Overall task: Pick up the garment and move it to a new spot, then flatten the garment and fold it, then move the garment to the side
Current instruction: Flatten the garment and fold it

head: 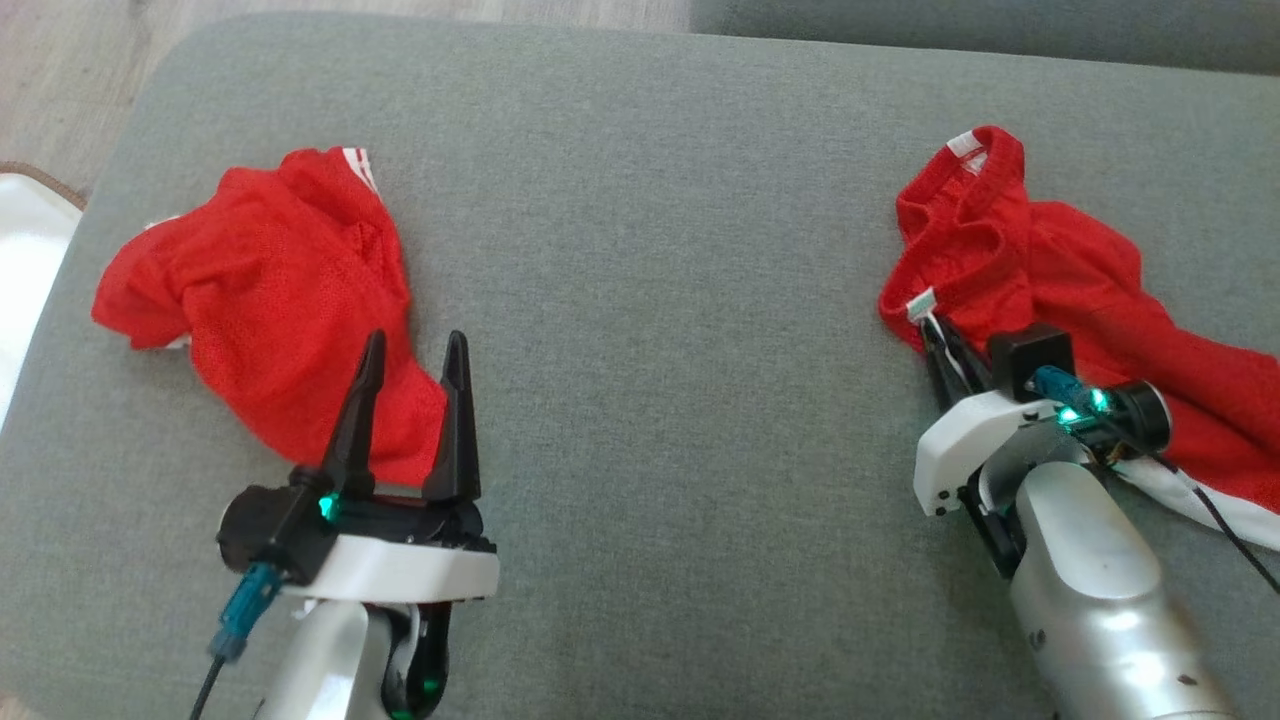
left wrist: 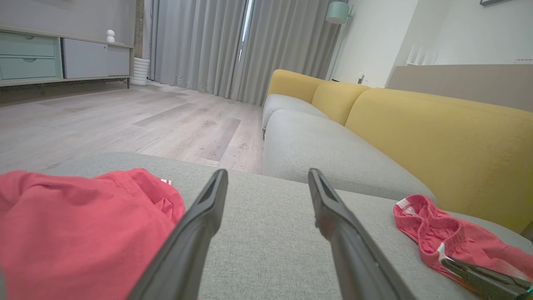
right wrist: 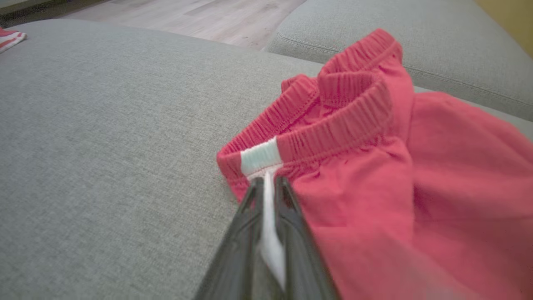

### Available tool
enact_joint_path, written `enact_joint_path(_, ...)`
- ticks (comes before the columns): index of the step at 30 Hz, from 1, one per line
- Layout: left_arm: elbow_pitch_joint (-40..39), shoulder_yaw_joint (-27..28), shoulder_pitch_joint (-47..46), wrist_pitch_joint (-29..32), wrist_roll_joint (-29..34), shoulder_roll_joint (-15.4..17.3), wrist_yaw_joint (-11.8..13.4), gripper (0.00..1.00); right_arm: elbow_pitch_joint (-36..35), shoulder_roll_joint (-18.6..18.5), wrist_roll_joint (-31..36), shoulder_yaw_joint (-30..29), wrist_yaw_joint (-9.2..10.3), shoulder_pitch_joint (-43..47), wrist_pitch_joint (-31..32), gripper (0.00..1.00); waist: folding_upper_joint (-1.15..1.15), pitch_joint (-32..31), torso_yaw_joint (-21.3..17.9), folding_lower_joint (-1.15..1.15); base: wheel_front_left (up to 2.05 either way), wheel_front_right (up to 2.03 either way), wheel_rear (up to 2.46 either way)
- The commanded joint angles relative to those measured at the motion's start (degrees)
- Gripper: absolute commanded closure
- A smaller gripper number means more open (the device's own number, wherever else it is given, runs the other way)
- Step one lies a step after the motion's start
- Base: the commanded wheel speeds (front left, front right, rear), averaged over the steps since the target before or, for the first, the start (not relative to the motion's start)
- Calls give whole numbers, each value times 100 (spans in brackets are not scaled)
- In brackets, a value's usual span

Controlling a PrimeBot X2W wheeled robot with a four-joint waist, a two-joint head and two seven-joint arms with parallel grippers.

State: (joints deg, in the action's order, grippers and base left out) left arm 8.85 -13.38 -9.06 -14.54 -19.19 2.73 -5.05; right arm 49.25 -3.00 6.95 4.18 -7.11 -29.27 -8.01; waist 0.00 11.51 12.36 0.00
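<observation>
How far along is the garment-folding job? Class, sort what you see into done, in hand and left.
Done: nothing yet; the red shorts lie crumpled on the grey cushion. In hand: the right gripper is shut on the white stripe below their waistband; the left gripper is open near a second red garment. Left: lifting, moving, flattening, folding, setting aside.
</observation>
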Motion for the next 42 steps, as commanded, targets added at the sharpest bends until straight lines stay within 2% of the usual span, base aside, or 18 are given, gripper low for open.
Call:
enact_joint_path(1,-178,134,-218,-46,-23,15,29,0,-103,12,-99,220,-37,-250,-127,100,0,-2,-26,0,0,0,0)
enact_joint_path(6,-162,155,-231,-46,-11,15,27,0,-155,13,-646,785,-37,-257,-407,100,0,-31,-101,0,0,0,0)
enact_joint_path(12,-119,198,-198,-46,10,15,16,0,-517,13,-1522,2066,-37,-34,-538,100,0,-155,-178,0,0,0,0)
enact_joint_path(17,-114,238,-160,-46,23,15,20,0,-725,13,-2043,3031,-37,127,-421,100,0,-247,-243,0,0,0,0)
enact_joint_path(22,-102,275,-111,-46,42,15,16,0,-729,13,-2408,3720,-37,170,-246,100,0,-319,-317,0,0,0,0)
enact_joint_path(23,-105,289,-97,-46,45,15,17,0,-700,13,-2410,3811,-37,148,-242,44,0,-332,-341,0,0,0,0)
enact_joint_path(24,-109,303,-83,-46,49,15,18,0,-678,13,-2448,3854,-37,136,-258,0,0,-345,-367,0,0,0,0)
enact_joint_path(28,-128,345,-48,-46,59,15,19,0,-644,13,-2582,3884,-37,118,-322,0,0,-394,-466,0,0,0,0)
enact_joint_path(31,-150,386,-27,-46,71,15,17,0,-601,9,-2596,3691,-37,119,-430,0,0,-463,-599,0,0,0,0)
enact_joint_path(37,-205,501,49,-46,89,15,6,0,-780,-159,-2479,2883,-37,387,-603,0,0,-616,-964,0,0,0,0)
enact_joint_path(42,-251,595,100,-46,109,15,-16,0,-1369,-279,-2334,1850,-37,818,-664,0,0,-684,-1291,0,0,0,0)
